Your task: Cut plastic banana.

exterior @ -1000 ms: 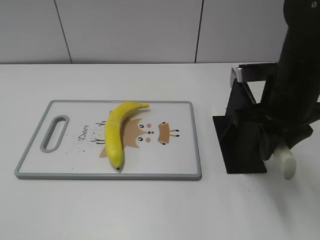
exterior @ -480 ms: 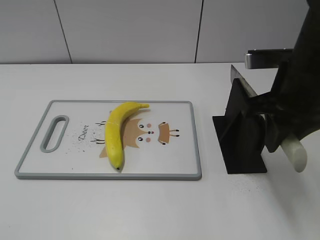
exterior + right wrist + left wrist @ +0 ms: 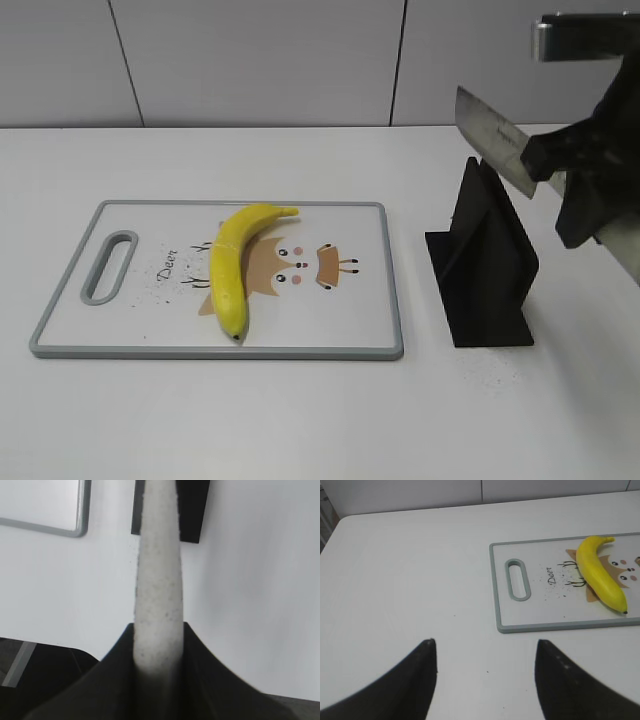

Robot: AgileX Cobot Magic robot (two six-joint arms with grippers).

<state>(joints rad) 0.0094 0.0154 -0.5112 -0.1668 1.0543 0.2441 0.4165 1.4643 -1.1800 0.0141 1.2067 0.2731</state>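
The plastic banana point(image 3: 232, 262) lies glossy and yellow on the white cutting board point(image 3: 355, 300), dark tip toward the front; it also shows in the left wrist view point(image 3: 599, 572). My right gripper point(image 3: 159, 632) is shut on the pale handle of a knife point(image 3: 157, 575). In the exterior view the knife's steel blade point(image 3: 490, 137) is lifted clear above the black knife stand point(image 3: 487, 260), right of the board. My left gripper point(image 3: 485, 647) is open and empty over bare table, left of the board.
The cutting board has a grey rim, a handle slot point(image 3: 108, 265) at its left end and a deer print. The black knife stand sits between the board and the right arm. A white wall runs behind the table.
My right gripper has risen and drawn the knife up out of the black stand; the blade now shows above it. The banana and board have not moved.
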